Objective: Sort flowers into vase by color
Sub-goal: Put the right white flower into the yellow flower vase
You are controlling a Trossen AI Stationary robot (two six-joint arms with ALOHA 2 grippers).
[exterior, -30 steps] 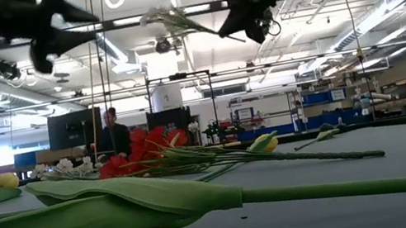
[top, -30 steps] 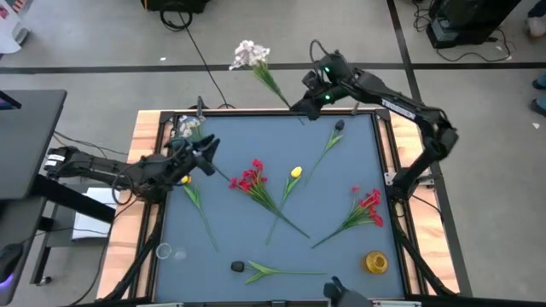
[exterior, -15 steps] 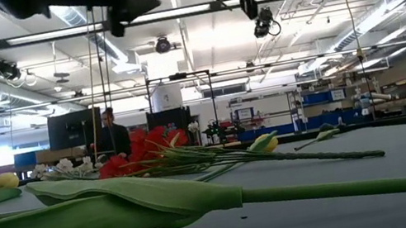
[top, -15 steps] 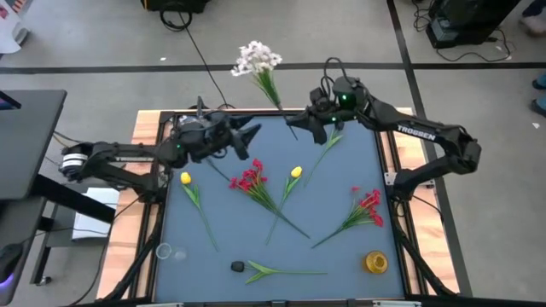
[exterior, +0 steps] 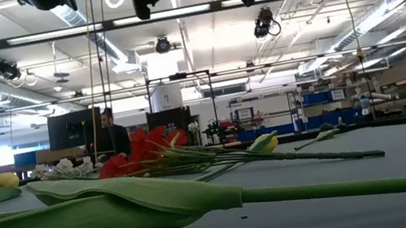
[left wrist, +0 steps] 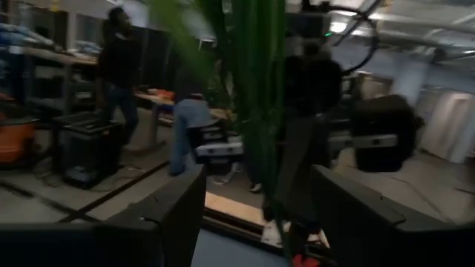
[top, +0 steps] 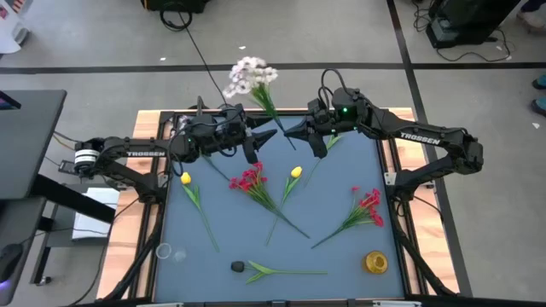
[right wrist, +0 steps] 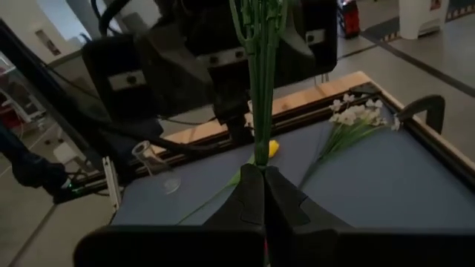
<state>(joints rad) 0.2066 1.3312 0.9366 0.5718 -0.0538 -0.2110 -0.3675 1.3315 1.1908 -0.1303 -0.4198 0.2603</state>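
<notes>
Fingers (right wrist: 249, 196) of the right gripper (top: 293, 134) are pressing together on the stem of a white spray (top: 250, 75); we are seeing that spray held up over the table's far edge, blossoms out beyond the table (top: 341, 256) above the floor. Left gripper (top: 266, 139) is standing just beside it, fingers (left wrist: 167, 215) spread apart with the green stem (left wrist: 256, 96) between them; we cannot tell whether they are touching it. In the low view both grippers are hanging high above the mat.

Lying on the mat: a second white spray (right wrist: 355, 119) near the far left corner; a yellow tulip (top: 186, 179) on the left; a red cluster (top: 247, 178) near the middle, with another yellow tulip (top: 295, 172) just beside it; a second red cluster (top: 369, 205) on the right; a dark bud (top: 238, 267) near the front edge. A clear vase (top: 163, 251) is lying at the front left; a yellow vase (top: 375, 261) is sitting at the front right. People (exterior: 113, 134) are standing in the room behind.
</notes>
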